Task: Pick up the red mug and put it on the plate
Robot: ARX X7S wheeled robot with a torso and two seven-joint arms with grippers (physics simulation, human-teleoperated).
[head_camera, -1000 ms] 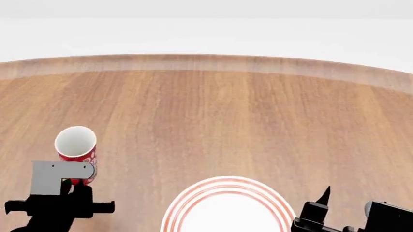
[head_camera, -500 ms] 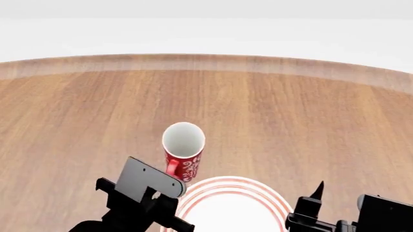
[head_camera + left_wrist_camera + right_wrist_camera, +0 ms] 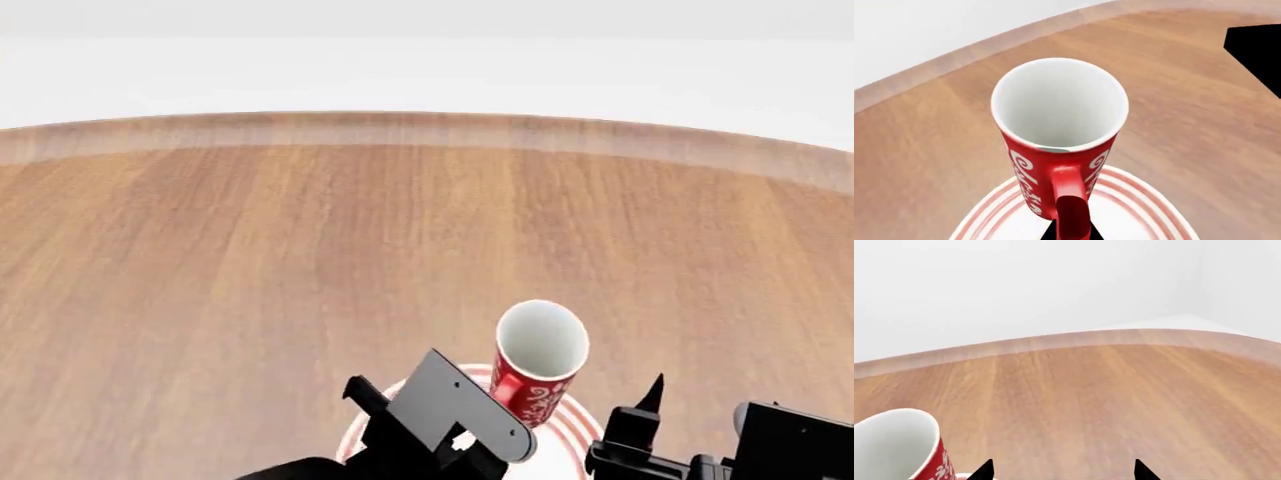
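left end effector [image 3: 497,415] is clamped on the mug handle, arm reaching in from the bottom. right end effector [image 3: 1062,471] sits low at the bottom right, its 2 tips apart.

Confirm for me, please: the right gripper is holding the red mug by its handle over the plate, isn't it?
Not quite: it is the left gripper that holds the red mug by its handle over the plate, as the head view shows. The right gripper is beside it, holding nothing.
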